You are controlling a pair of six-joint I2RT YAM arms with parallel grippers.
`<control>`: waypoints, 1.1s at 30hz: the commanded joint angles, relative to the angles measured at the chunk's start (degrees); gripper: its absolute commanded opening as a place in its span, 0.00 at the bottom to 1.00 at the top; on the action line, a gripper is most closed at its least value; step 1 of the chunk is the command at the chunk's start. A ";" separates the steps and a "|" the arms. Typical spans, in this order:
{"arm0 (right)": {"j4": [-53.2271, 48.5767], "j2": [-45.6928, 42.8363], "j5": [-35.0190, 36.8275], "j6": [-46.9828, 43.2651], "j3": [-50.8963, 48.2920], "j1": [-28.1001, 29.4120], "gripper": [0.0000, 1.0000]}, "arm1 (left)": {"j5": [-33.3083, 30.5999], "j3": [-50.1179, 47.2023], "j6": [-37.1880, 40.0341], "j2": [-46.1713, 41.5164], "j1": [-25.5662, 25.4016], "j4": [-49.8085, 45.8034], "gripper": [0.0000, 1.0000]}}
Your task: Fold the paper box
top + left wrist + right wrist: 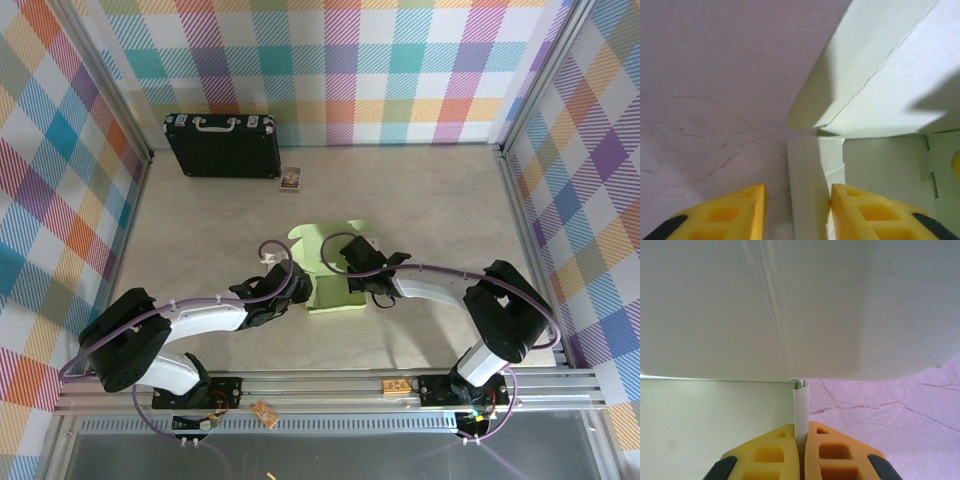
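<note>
At the middle of the tabletop (200, 230), just ahead of the two arms, lies the paper box (332, 303), partly folded, its pale green panels raised and its rounded tabs pointing toward the back wall. The left fingers (860, 205) stand partly open astride one upright side flap at the box's left edge: the right-hand finger touches the card, the other stands clear of it over the bare tabletop, so nothing is clamped. The right fingers (825, 450), on the box's right side, are pressed together on a thin upright strip of card, under a broad panel that leans over them. At the back left, the black case (222, 145) rests against the chequered wall, closed, handle upward, its contents hidden. Just right of it lies a small picture card (292, 178).
</note>
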 commanded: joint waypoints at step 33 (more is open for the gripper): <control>-5.08 3.77 0.60 2.99 3.41 0.11 0.00 | -4.63 7.07 2.47 11.13 -3.98 -2.28 0.18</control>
